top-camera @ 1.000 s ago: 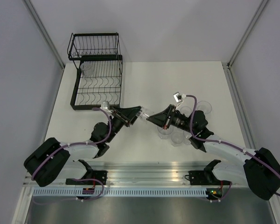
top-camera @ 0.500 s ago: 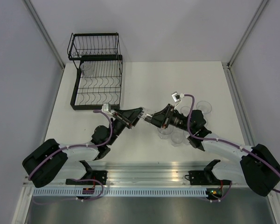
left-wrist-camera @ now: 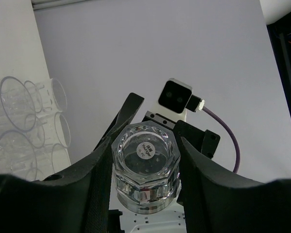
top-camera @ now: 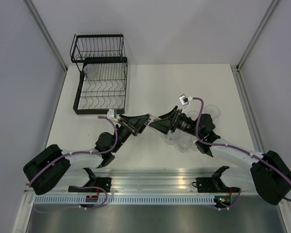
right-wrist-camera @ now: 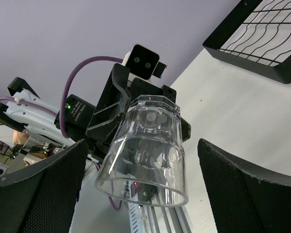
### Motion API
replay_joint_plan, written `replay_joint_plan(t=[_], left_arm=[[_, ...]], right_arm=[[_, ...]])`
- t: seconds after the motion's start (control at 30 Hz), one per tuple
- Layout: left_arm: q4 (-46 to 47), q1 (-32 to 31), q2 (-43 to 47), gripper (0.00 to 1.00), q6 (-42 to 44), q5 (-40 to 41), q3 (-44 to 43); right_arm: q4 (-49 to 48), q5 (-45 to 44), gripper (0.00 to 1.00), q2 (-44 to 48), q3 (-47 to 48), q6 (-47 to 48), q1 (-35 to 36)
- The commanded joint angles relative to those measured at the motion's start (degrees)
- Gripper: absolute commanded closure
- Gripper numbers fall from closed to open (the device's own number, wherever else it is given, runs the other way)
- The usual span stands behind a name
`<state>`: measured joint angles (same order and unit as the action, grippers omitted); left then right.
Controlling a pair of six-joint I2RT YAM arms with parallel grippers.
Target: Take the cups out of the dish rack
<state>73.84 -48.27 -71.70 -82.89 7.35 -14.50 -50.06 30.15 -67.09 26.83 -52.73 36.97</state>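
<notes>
Left wrist view, unlike top, shows a sticker [left-wrist-camera: 146, 148] on the cup [left-wrist-camera: 145, 189], print unreadable. Left gripper [left-wrist-camera: 145, 156] clamps the cup; right gripper [right-wrist-camera: 142, 145] gapes.

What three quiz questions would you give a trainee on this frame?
1. True or false: the left gripper is clamped on a cup.
2. The right gripper has its jaws: A) shut on that cup, B) open on either side of it, C) out of view.
3. Fill in: another cup sits in the ____.
Key: 1 true; 2 B; 3 dish rack.
</notes>
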Motion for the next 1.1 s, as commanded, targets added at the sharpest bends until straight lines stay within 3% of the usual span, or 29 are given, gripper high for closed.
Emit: replay_joint_plan(t=[0.0, 0.23, 0.5, 0.53, 0.63, 0.67, 0.73, 0.77, 0.87, 1.07], left_arm=[[4.20, -0.51, -0.55, 0.98, -0.87, -0.42, -1.58], [4.65, -0.07, 2.78, 0.98, 0.62, 4.94, 1.84], [-4.49, 0.46, 10.35, 0.98, 4.76, 10.57, 2.64], [-4.93, 0.46, 10.44, 0.98, 4.84, 10.57, 2.38], [-4.68, 0.46, 9.22, 0.98, 4.24, 9.52, 1.58], [-4.33, 0.46, 7.82, 0.98, 3.97, 8.82, 1.32], [-2.92, 0.37, 6.23, 0.98, 3.01, 7.68, 0.97], [-2.39, 0.37, 5.53, 0.98, 2.65, 7.41, 0.88], [0.77, 0.37, 2.63, 0.98, 1.24, 6.97, 1.05], [3.23, -0.33, -1.33, 0.98, 0.28, 5.30, -1.49]], right_arm=[[-2.32, 1.22, 0.02, 0.38, 2.17, 0.70, 0.03], [4.25, 0.17, 0.02, 3.45, 2.44, 4.20, 0.12], [18.59, -7.03, 0.03, 11.28, 3.40, 11.51, 0.12], [18.51, -6.43, 0.06, 11.28, 3.40, 11.51, 0.03], [13.79, -3.10, 0.28, 9.88, 2.88, 9.32, 0.03], [12.29, -2.21, 0.42, 8.39, 2.62, 7.75, 0.03], [8.24, -0.28, 0.61, 6.46, 2.44, 6.15, 0.12], [7.27, 0.25, 0.78, 5.92, 2.53, 5.63, 0.12], [5.24, 1.66, 0.97, 4.60, 2.96, 4.13, 0.12], [5.06, 1.31, 0.98, 3.90, 3.14, 4.21, 0.12]])
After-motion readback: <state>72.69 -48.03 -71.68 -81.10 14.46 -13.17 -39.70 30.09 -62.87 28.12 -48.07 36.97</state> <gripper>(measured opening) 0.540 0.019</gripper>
